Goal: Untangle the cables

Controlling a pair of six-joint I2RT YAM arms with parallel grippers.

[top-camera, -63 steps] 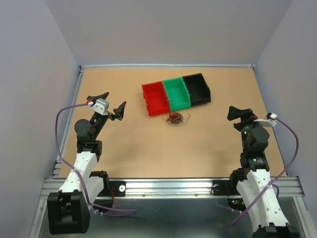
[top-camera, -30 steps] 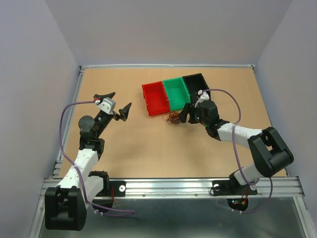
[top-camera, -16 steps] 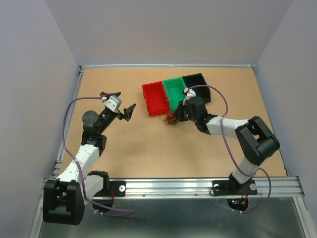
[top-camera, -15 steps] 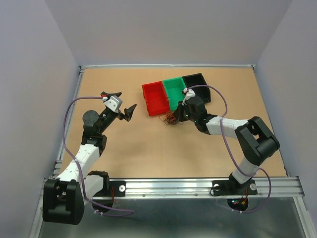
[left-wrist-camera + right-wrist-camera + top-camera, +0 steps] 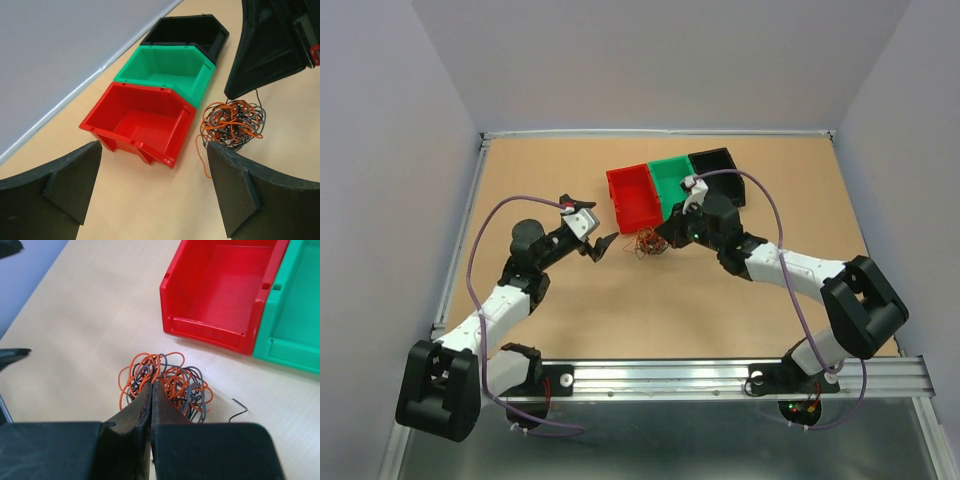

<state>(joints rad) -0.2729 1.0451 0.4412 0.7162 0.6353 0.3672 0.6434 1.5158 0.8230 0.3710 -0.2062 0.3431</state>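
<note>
The cables [image 5: 646, 243] are a small tangle of orange, grey and black curly wires [image 5: 175, 382] held up off the table just in front of the red bin [image 5: 633, 200]. My right gripper [image 5: 151, 385] is shut on strands at the near side of the tangle; in the top view its tips [image 5: 660, 238] meet the tangle from the right. My left gripper [image 5: 592, 228] stands wide open just left of the tangle, nothing between its fingers [image 5: 235, 190]. In the left wrist view the cables [image 5: 233, 121] lie ahead to the right, under the right gripper's black fingers [image 5: 262, 55].
Three open bins stand in a row behind the tangle: red [image 5: 220, 285], green [image 5: 677, 190] and black [image 5: 718, 178]. A short black wire end [image 5: 239, 413] sticks out to the tangle's right. Side walls border the table.
My right arm swung in from the right, shut on the tangle and drew it a little leftward. My left arm reached right toward the tangle, still open.
</note>
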